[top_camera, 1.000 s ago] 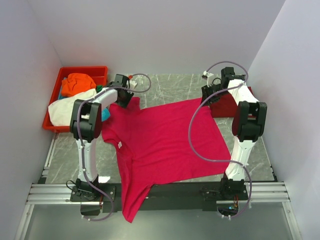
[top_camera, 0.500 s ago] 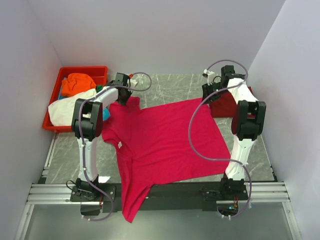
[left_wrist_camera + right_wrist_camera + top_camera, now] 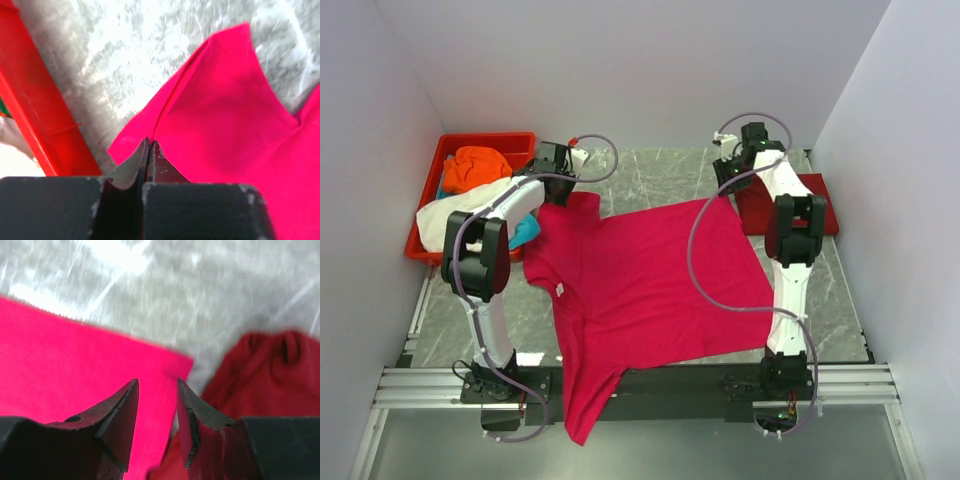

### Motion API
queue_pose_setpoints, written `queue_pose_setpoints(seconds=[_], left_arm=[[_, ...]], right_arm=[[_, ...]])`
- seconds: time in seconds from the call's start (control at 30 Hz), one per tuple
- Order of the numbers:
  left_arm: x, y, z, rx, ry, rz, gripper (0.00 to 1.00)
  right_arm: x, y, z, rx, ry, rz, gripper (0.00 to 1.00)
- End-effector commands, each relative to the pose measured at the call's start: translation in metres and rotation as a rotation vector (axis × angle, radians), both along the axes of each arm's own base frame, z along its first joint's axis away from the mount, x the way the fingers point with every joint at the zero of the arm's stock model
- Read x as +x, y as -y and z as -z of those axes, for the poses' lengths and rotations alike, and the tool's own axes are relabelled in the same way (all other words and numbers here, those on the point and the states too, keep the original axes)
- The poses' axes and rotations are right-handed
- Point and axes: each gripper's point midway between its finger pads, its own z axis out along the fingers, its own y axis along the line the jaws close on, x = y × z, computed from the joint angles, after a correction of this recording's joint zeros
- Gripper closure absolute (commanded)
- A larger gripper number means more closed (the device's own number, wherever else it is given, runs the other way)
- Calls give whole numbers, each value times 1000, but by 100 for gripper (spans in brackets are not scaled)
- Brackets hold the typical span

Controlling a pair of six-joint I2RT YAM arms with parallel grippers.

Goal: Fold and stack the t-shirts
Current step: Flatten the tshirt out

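You are viewing the bright pink-red t-shirt [image 3: 650, 280] lying spread flat across the middle of the marbled counter [image 3: 660, 170]. Its lower end is hanging over the near edge of the counter, between the two arm bases.

Left tool [image 3: 149, 145]: the jaws are pressing fully together and are pinching the edge of the bright pink-red t-shirt at its far left corner, near the red tray [image 3: 490, 140]. In the left wrist view, a crease is running away from the fingertips across the cloth.

Right tool [image 3: 157, 382]: the jaws are standing partly apart and are holding nothing. They are hovering over the far right corner of the bright pink-red t-shirt, and the cloth is showing in the gap between them. You cannot tell whether the fingertips are touching the cloth.

The darker red t-shirt [image 3: 260, 370] is lying folded on the counter just to the right of that corner.

The orange t-shirt [image 3: 475, 165], the white t-shirt [image 3: 450, 215] and a teal garment [image 3: 525, 230] are sitting heaped in the red tray at the far left of the counter. The white t-shirt is draping over the tray's rim.
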Motion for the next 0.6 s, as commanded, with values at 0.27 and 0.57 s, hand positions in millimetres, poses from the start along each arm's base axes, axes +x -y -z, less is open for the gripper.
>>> queue_pose_setpoints(seconds=[0.27,0.57], left_arm=[[9,10,-22,-56,58,13,99],[8,10,-19,-57,49,11,100]], right_arm=[[39,21,7,-150,72,88,58],[37,19,12,-145,40,64,59]])
